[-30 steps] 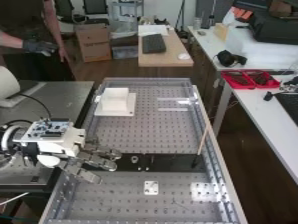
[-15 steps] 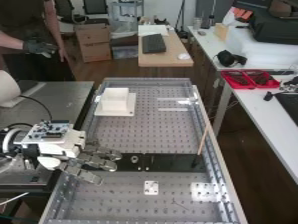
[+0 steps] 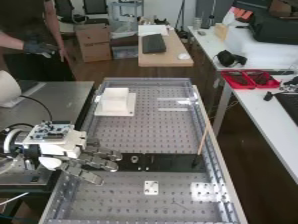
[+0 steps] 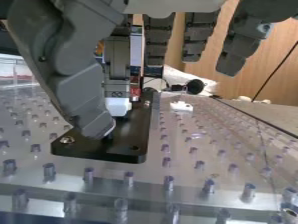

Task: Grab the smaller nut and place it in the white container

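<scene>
In the high view the hand (image 3: 95,164) stands low over the flat black bar's left end, its fingers extended to the right. The bearing (image 3: 134,159) stands on the bar (image 3: 169,162), just right of the fingertips. Nearer the bench's far end is the white container (image 3: 116,103). In the wrist view the hand (image 4: 78,82) has its thumb bent down to the black bar (image 4: 136,137), and the other fingers hang fairly straight. A shiny edge shows by the thumb's tip; I cannot tell what it is. The fingers cover the bar's left part in the high view.
A small white plate (image 3: 151,188) lies on the perforated bench in front of the bar. A thin wooden stick (image 3: 202,142) leans at the right edge, its dark end over the bar. The bench has raised side rails (image 3: 215,147).
The hand has shifted slightly down in the high view, over the bar's left end. The container and the bearing have not moved.
</scene>
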